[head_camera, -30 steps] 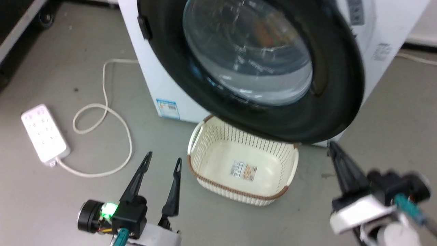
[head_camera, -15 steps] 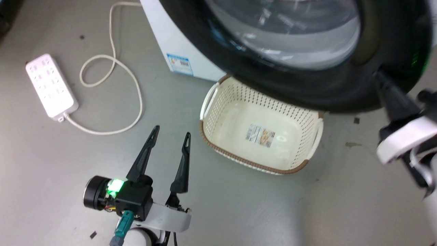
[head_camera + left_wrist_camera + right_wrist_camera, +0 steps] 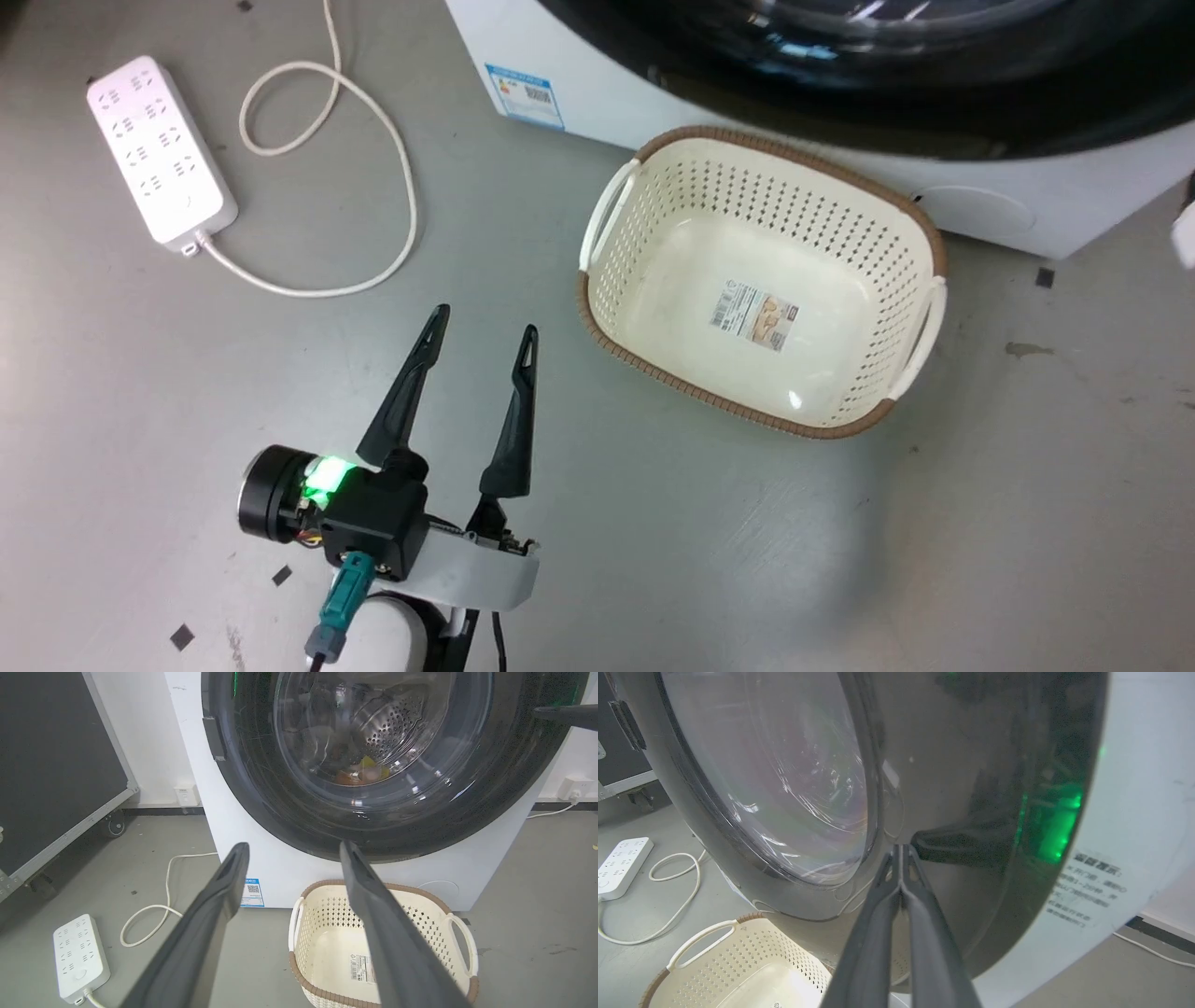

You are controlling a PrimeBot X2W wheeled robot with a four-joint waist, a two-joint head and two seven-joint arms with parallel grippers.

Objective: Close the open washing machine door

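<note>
R gripper (image 3: 901, 851) fingers pressed together, tips against black rim of washing machine door (image 3: 761, 788). Door dead ahead, looks nearly flush w/ washing machine (image 3: 280, 877). L gripper (image 3: 485, 322) spread, low near laundry basket (image 3: 644, 224); R nearer for push.

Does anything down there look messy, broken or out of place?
Nothing looks spilled or broken. A white power strip lies on the floor beside the washing machine, its cord looped, and an empty laundry basket sits right in front.
</note>
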